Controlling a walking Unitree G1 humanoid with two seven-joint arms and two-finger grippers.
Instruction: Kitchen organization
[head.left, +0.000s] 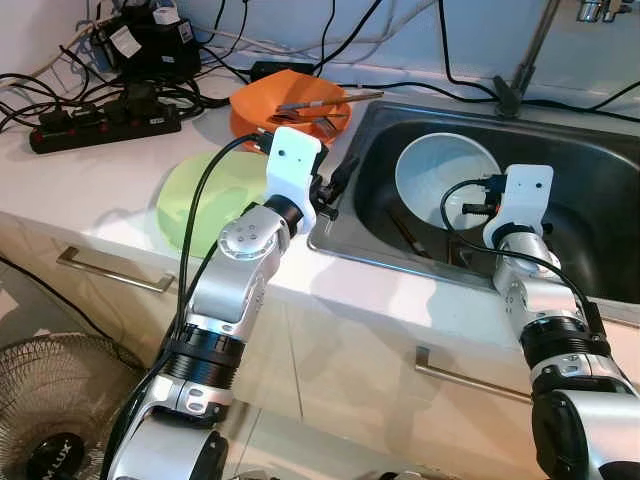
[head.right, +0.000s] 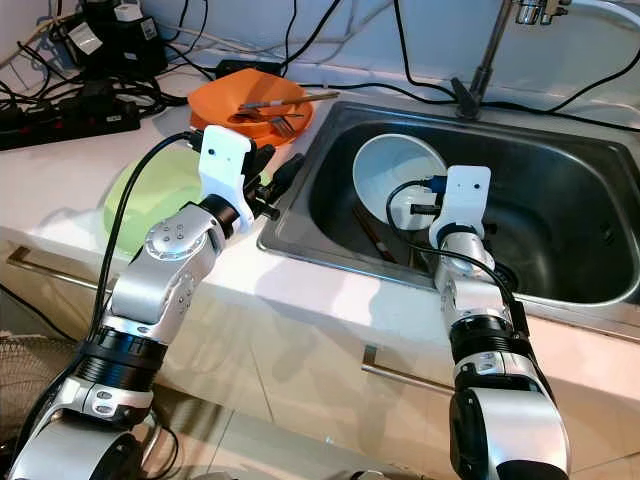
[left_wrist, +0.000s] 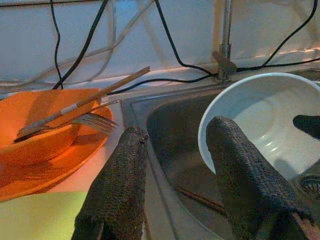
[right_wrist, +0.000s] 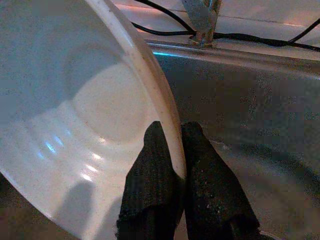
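Observation:
A white bowl (head.left: 440, 172) stands tilted on its edge in the steel sink (head.left: 400, 262). My right gripper (right_wrist: 174, 130) is shut on the bowl's rim, one finger inside and one outside. Over the sink's left rim my left gripper (left_wrist: 177, 127) hovers open, with nothing between its fingers (left_wrist: 120, 180). An orange bowl (head.left: 285, 105) on the counter behind it holds a fork (left_wrist: 92, 120) and chopsticks (left_wrist: 107, 89). A pale green bowl (head.left: 195, 195) sits on the counter under my left forearm.
Dark chopsticks (head.left: 405, 235) lie on the sink bottom by the white bowl. The faucet (head.left: 530, 50) rises behind the sink. A power strip (head.left: 100, 125) and tangled cables crowd the counter's back left. A fan (head.left: 50, 410) stands on the floor at the left.

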